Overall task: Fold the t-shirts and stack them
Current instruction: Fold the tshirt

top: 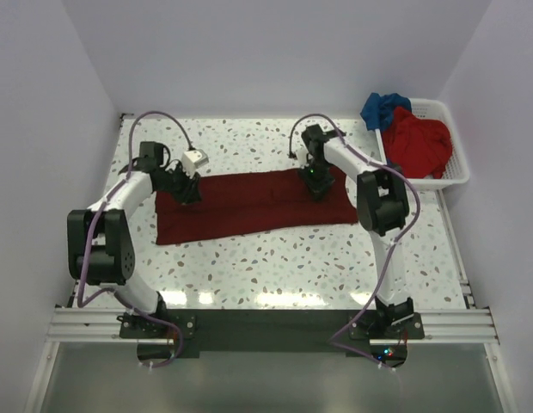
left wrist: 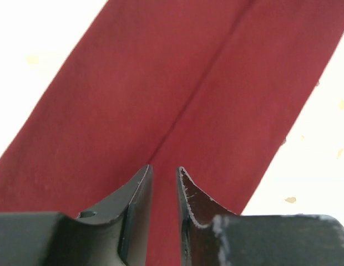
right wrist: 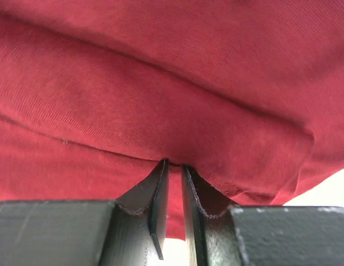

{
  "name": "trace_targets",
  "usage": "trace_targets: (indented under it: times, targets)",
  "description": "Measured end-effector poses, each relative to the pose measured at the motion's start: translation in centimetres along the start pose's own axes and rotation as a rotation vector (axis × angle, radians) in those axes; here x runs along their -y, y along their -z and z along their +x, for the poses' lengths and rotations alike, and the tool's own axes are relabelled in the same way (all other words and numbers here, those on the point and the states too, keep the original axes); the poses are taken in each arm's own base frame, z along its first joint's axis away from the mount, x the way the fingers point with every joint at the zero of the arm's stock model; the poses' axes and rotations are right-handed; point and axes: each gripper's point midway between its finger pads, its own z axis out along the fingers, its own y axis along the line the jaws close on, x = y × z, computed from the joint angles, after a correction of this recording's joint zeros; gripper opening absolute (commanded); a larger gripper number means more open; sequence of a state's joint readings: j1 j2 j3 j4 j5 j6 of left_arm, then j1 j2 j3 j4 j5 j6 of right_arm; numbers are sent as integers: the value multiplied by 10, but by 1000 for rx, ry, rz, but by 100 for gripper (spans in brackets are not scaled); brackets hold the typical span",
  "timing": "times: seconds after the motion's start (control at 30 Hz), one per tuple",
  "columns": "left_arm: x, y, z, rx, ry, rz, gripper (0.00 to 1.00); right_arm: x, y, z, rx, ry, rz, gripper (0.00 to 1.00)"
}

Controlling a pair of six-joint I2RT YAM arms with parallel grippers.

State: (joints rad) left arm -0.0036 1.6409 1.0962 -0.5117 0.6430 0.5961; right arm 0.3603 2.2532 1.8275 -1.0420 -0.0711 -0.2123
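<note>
Lying flat on the surface [top: 275, 258]: maroon shirt [top: 254, 206], already narrowed to one long strip with a straight crease down its length.

Item 1, left fingers [left wrist: 140, 194]: at the maroon shirt's left end, far corner, over the crease. They are drawn almost together with only a thin slit between. The cloth beyond them lies flat, and I cannot tell whether any of it is pinched.

Item 2, right fingers [right wrist: 156, 188]: toward the maroon shirt's right end, about midway across its width. They are closed to a slit, with a bunched ridge of the cloth gathered at the tips. This reads as a grip on the maroon shirt.

Item 3, basket [top: 456, 176]: just beyond the maroon shirt's right end and a little farther back. It holds the red shirt [top: 417, 142], crumpled, and the blue shirt [top: 382, 107], which spills over the rim on the side nearest the maroon shirt.

Progress, as judged: early.
- Done: one shirt of three is out and its lengthwise fold appears made.
- Left: the cross-folds that shorten the strip to a compact packet.
- Left: taking out and fully folding the red and blue shirts.
- Left: stacking all three. No stack exists beside the maroon shirt yet.
</note>
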Motion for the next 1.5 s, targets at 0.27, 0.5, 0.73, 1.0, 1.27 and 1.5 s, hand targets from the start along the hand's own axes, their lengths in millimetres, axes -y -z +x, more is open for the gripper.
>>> trace_targets:
  times: [0.27, 0.5, 0.73, 1.0, 1.27, 1.5]
  targets:
    - [-24, 35, 20, 16, 44, -54, 8, 59, 2, -136, 271, 146, 296, 28]
    - [-3, 16, 0, -88, -282, -146, 0, 56, 30, -170, 403, 222, 437, 55]
    - [6, -27, 18, -256, -484, -152, 0, 45, 138, -169, 585, 162, 459, 65]
    - [26, -60, 47, -436, -685, -131, 0, 37, 189, -142, 639, 51, 347, 63]
    - [76, -74, 49, -522, -914, -182, 0, 54, 155, -89, 463, -79, 170, 57]
    - [283, -115, 33, -360, -1012, 238, 0, 84, 106, -26, 266, -195, 94, 47]
